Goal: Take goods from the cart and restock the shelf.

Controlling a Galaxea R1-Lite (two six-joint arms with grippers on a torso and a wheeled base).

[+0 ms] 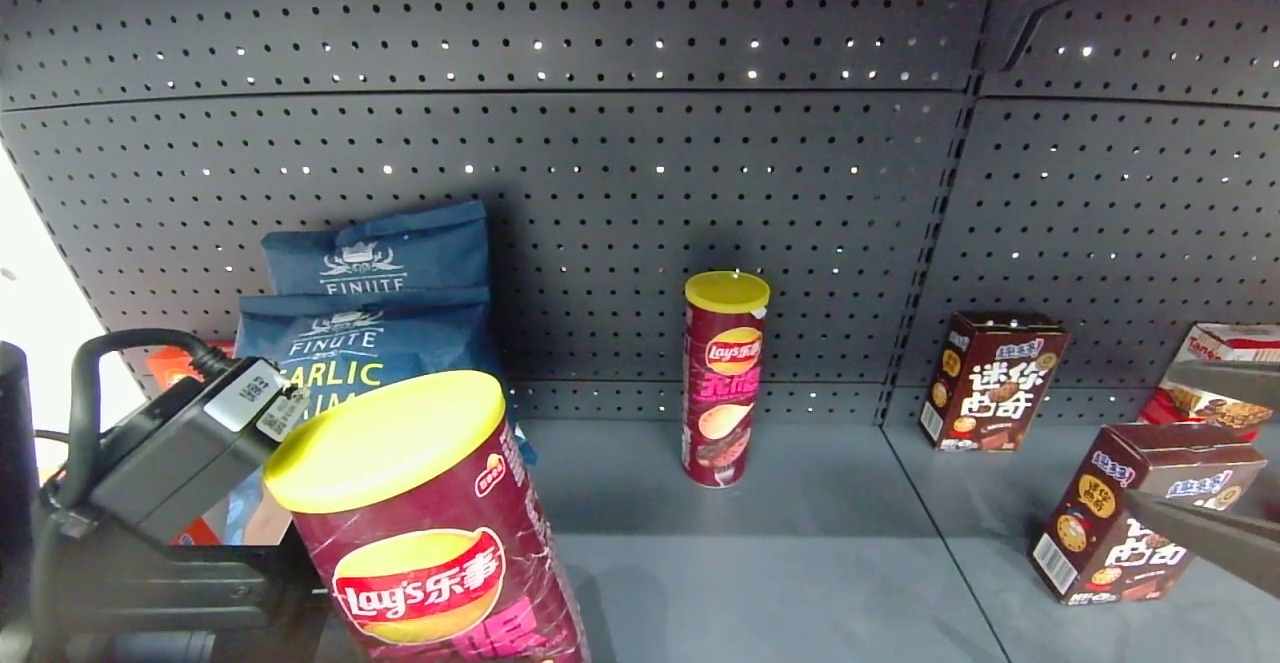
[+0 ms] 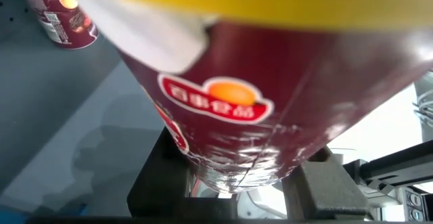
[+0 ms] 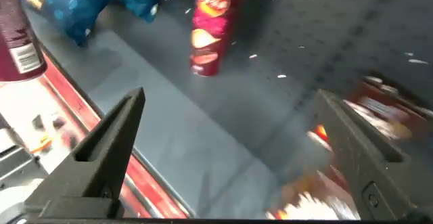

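Left gripper (image 2: 240, 183) clasping can (image 1: 430, 533), right gripper (image 3: 230, 99) — splayed

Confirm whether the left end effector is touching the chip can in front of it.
Touching. The left wrist view shows the chip can's maroon body wedged in the left end effector, with both dark fingers pressed against its sides.

Your shelf (image 1: 800, 563) looks dim. Tiny lights shine through wall (image 1: 700, 173) holes above the far can (image 1: 725, 378). A soft shadow sits behind it. Far left of it is white glare, and the near can (image 1: 430, 533) shines.
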